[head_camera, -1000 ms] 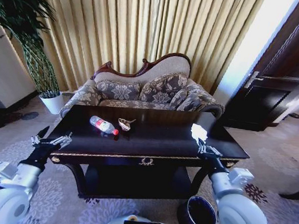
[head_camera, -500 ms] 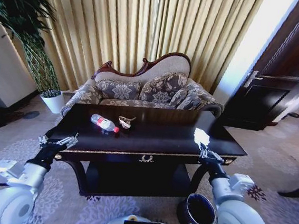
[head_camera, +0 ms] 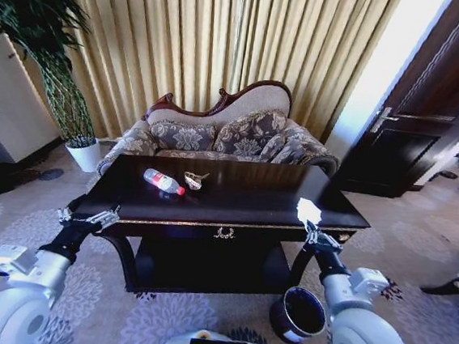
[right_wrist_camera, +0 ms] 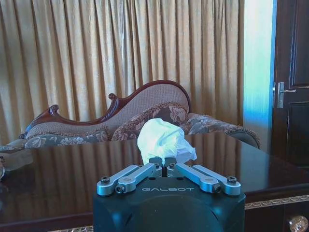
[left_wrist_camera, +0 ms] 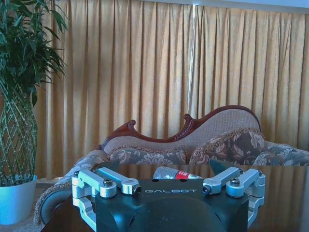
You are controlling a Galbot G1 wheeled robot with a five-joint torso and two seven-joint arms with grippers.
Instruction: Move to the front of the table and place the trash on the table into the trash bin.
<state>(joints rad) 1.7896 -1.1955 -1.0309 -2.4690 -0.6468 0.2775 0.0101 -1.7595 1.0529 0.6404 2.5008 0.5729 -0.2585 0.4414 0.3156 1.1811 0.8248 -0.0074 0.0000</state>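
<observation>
Right gripper (right_wrist_camera: 164, 167): fingers closed, apparently pinching the tissue (right_wrist_camera: 164, 140) at table (head_camera: 242, 210) edge. Left gripper (left_wrist_camera: 168, 182): spread wide, empty, near bottle (head_camera: 163, 182).

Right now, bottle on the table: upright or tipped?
Tipped. The bottle lies on its side on the table, red cap toward the wrapper.

Gold pleated curtains (head_camera: 226, 41) behind a floral sofa (head_camera: 225, 135), patterned carpet (head_camera: 418, 239), dark door (head_camera: 430, 118).
</observation>
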